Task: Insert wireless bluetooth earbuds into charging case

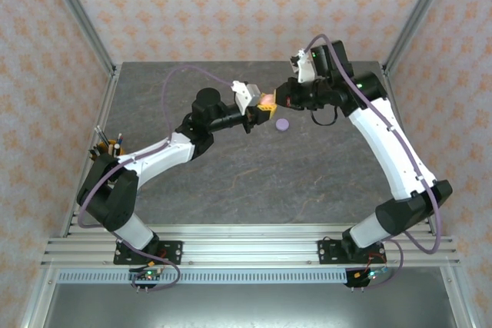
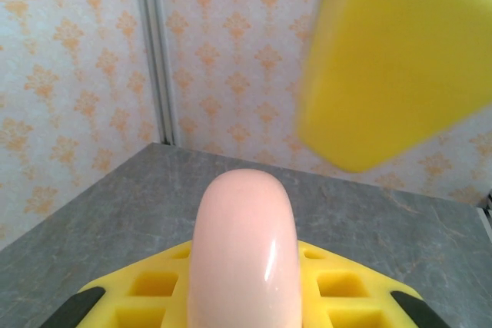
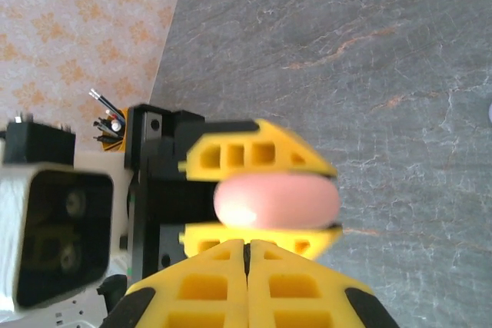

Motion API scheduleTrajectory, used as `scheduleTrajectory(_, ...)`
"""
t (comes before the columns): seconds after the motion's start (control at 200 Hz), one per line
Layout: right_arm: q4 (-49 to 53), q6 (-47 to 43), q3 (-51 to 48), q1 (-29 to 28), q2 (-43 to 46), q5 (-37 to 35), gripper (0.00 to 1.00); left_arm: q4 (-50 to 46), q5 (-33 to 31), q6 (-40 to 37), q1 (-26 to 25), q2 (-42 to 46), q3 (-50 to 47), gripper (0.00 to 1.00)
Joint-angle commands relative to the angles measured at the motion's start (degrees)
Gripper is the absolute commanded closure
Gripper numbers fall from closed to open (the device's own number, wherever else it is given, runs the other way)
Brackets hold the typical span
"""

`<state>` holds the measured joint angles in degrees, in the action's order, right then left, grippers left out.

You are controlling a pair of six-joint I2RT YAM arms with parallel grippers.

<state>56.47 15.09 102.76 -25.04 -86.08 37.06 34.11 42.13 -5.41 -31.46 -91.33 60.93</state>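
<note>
My left arm (image 1: pixel 154 155) and right arm (image 1: pixel 384 144) start from the aluminium rail (image 1: pixel 246 240) at the near edge of the grey stone-patterned table (image 1: pixel 231 182). Both bend inward so that their tips meet over the far half of the tabletop.

A little nearer than that meeting point lies a lilac case (image 1: pixel 282 124), a small round disc flat on the table, touching neither arm.

Just beyond it my left gripper (image 1: pixel 264 103) is clamped on the pink case (image 3: pixel 277 201). From my right wrist I see its two yellow fingers (image 3: pixel 246 172) pressing the case from above and below, with the rounded pink edge bulging out past them. From my left wrist the same case rises smooth and glossy between my own finger pads, and I cannot tell whether its lid is open.

My right gripper (image 3: pixel 247 255) faces the left one tip to tip, very near the pink case. Its fingers lie flat against each other along a thin seam. One of them shows as a blurred yellow block at the upper right of my left wrist view.

Behind everything stands the back wall (image 1: pixel 231 5), papered in a pale orange pattern
</note>
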Motion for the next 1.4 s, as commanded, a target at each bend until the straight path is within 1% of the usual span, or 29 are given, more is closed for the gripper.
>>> scheduleTrajectory(0.0,-3.16,5.02,-3.49,3.03,1.88,-3.38,0.93,2.57,-2.18,2.36,0.29,-0.47,1.83,1.0)
scheduleTrajectory(0.08,-6.17,8.94,-6.81,5.66,3.05,-6.28,0.93,1.71,-4.07,5.35,0.29,-0.91,1.4,1.0)
scheduleTrajectory(0.185,-9.64,12.25,-12.26,8.19,4.44,-8.26,0.92,-3.08,-7.22,10.71,0.31,-2.02,2.02,1.0)
scheduleTrajectory(0.29,-11.27,13.71,-17.12,9.26,4.95,-11.22,0.92,-12.89,-10.45,16.89,0.25,-3.97,4.79,1.0)
scheduleTrajectory(0.4,-12.99,14.37,-22.02,9.8,5.24,-14.58,0.92,-25.58,-11.99,23.62,0.36,-8.15,10.05,1.0)
scheduleTrajectory(0.47,-14.19,14.92,-24.63,9.97,5.4,-15.81,0.91,-34.03,-10.6,26.7,0.38,-12.57,15.04,1.0)
scheduleTrajectory(0.54,-14.97,15.25,-26.47,10.22,5.27,-16.68,0.9,-38.93,-8.94,29.62,0.35,-16.65,18.61,1.0)
scheduleTrajectory(0.631,-15.58,15.42,-27.89,10.38,4.92,-17.52,0.9,-40.0,-6.93,32.3,0.35,-20.79,20.23,1.0)
scheduleTrajectory(0.701,-15.78,15.41,-28.67,10.45,4.84,-18.19,0.9,-40.48,-6.88,33.68,0.38,-22.43,20.89,1.0)
scheduleTrajectory(0.786,-15.9,15.39,-29.08,10.61,4.95,-18.74,0.9,-42.56,-8.29,34.63,0.35,-24.22,22.05,1.0)
scheduleTrajectory(0.931,-16.06,15.31,-29.37,10.71,4.87,-19.21,0.91,-47.21,-8.79,35.39,0.47,-29.08,24.96,1.0)
scheduleTrajectory(1.211,-15.92,15.09,-28.84,10.84,4.78,-19.74,0.9,-47.65,-9.15,35.67,0.66,-34.07,24.55,0.99)
scheduleTrajectory(1.256,-15.81,15.11,-28.88,10.81,4.71,-19.91,0.9,-47.71,-9.39,35.65,0.9,-34.33,24.29,0.98)
scheduleTrajectory(1.331,-15.66,15.08,-28.98,10.81,4.87,-20.07,0.88,-47.57,-9.77,35.64,1.22,-34.44,23.61,0.91)
scheduleTrajectory(1.396,-15.61,15.2,-29.1,10.88,5.02,-20.01,0.86,-47.62,-10.05,35.69,1.55,-34.28,23.11,0.87)
